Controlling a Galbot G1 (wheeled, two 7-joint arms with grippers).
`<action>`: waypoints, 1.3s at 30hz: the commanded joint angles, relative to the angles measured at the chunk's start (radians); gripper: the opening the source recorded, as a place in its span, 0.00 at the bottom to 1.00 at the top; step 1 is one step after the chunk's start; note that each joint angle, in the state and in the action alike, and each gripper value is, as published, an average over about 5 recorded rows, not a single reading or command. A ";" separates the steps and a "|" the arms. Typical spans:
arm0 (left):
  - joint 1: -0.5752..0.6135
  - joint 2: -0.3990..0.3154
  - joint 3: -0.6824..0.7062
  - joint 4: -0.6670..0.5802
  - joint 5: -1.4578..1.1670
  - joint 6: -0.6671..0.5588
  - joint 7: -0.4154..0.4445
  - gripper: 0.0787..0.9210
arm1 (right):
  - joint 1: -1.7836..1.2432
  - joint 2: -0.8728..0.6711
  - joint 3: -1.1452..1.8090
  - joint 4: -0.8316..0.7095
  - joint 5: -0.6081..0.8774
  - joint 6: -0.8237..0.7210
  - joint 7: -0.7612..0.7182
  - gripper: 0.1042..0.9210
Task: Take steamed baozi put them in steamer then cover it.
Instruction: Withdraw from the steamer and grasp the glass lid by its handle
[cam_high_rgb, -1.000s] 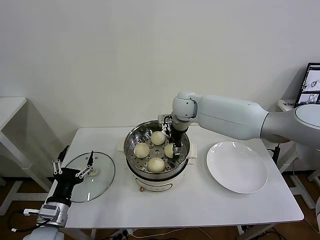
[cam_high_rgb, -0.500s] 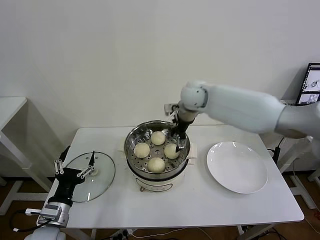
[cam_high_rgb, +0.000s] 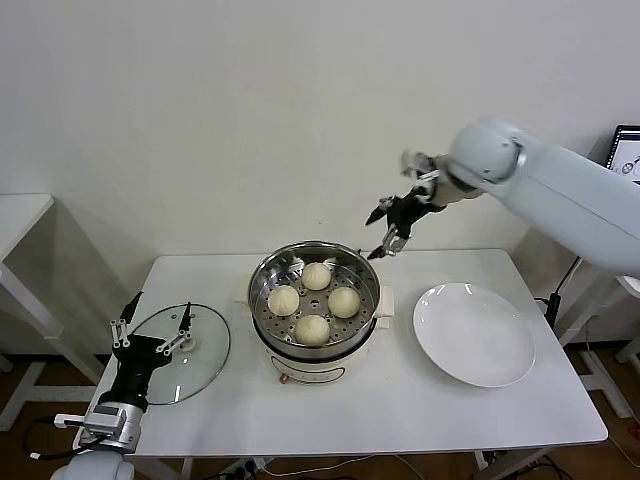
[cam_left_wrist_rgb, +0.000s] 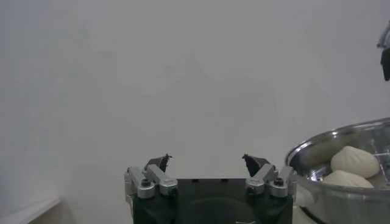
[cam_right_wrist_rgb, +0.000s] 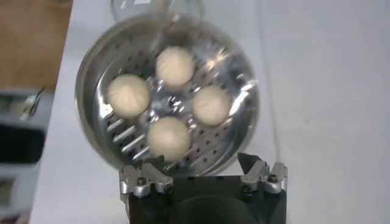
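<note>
The steel steamer (cam_high_rgb: 258, 290) stands mid-table with several baozi (cam_high_rgb: 317, 276) resting on its perforated tray. My right gripper (cam_high_rgb: 375, 236) hangs open and empty in the air, above and behind the steamer's right rim. From the right wrist view I look down into the steamer (cam_right_wrist_rgb: 85, 79) at the baozi (cam_right_wrist_rgb: 175, 66), past the open right gripper (cam_right_wrist_rgb: 200, 159). The glass cover (cam_high_rgb: 205, 365) lies flat on the table's left end. My left gripper (cam_high_rgb: 150, 325) stands open high above it, holding nothing. The left gripper (cam_left_wrist_rgb: 206, 159) faces the wall, with the steamer (cam_left_wrist_rgb: 317, 146) off to one side.
An empty white plate (cam_high_rgb: 475, 335) lies right of the steamer. A monitor (cam_high_rgb: 627, 160) stands at the far right, beyond the table. Another white table (cam_high_rgb: 20, 215) stands to the left.
My right gripper has let go of a baozi in the steamer and risen up and to the right, out of the pot. The left arm has not moved.
</note>
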 joint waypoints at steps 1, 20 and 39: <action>-0.012 -0.009 -0.007 -0.001 -0.042 0.021 -0.043 0.88 | -0.669 -0.247 0.736 0.190 0.212 0.265 0.558 0.88; -0.007 -0.015 -0.008 0.059 0.007 -0.089 -0.058 0.88 | -1.733 0.261 1.471 0.588 -0.031 0.652 1.057 0.88; -0.032 0.025 -0.045 0.369 0.727 -0.404 -0.210 0.88 | -1.910 0.629 1.405 0.579 -0.202 0.818 1.094 0.88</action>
